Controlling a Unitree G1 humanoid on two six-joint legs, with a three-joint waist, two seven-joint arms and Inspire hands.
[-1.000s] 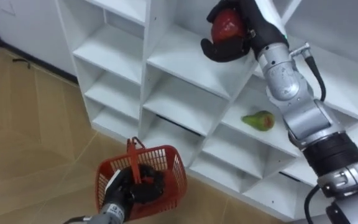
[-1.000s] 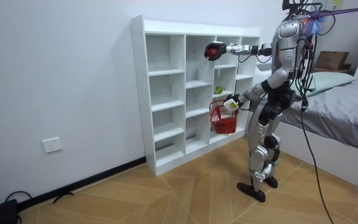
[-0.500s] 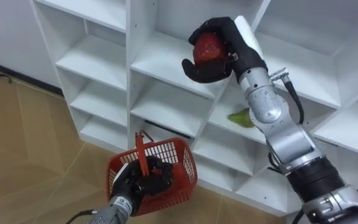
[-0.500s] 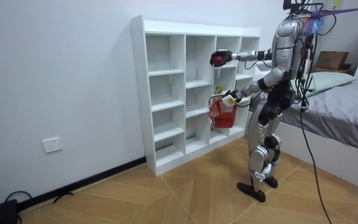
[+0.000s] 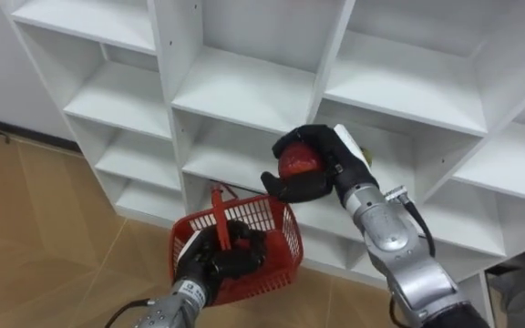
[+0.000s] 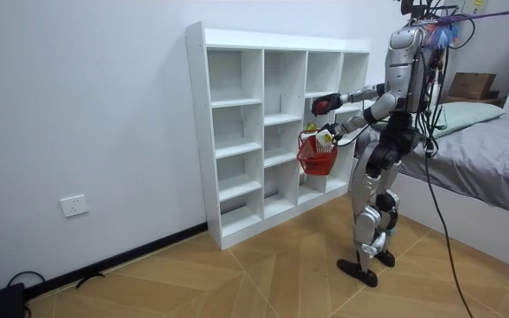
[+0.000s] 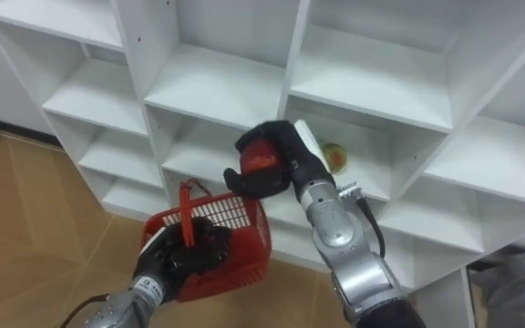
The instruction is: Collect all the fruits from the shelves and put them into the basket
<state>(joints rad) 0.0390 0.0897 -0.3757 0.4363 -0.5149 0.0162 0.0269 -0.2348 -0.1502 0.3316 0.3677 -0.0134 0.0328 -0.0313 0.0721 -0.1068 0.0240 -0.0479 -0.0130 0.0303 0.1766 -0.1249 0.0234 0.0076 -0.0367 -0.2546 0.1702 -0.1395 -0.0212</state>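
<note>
Robot stands upright facing the white closet [image 6: 272, 132]; wood floor [image 5: 44, 228] shows at the left.

Left hand [image 5: 210, 266]: fingers curled round the upright handle [image 5: 218, 211] of the red basket [image 5: 279, 239], which hangs in the air in front of the lower shelves. The hand hides most of the basket's inside, so contents cannot be told.

Right hand [image 5: 326, 171]: fingers and thumb wrapped round a red fruit [image 5: 297, 164]. It is held above the basket's right rim, apart from it and clear of the shelves.

Further right, a green fruit [image 7: 334, 157] lies on a shelf just behind the right hand. A bed [image 6: 493, 150] stands at the room view's right.
</note>
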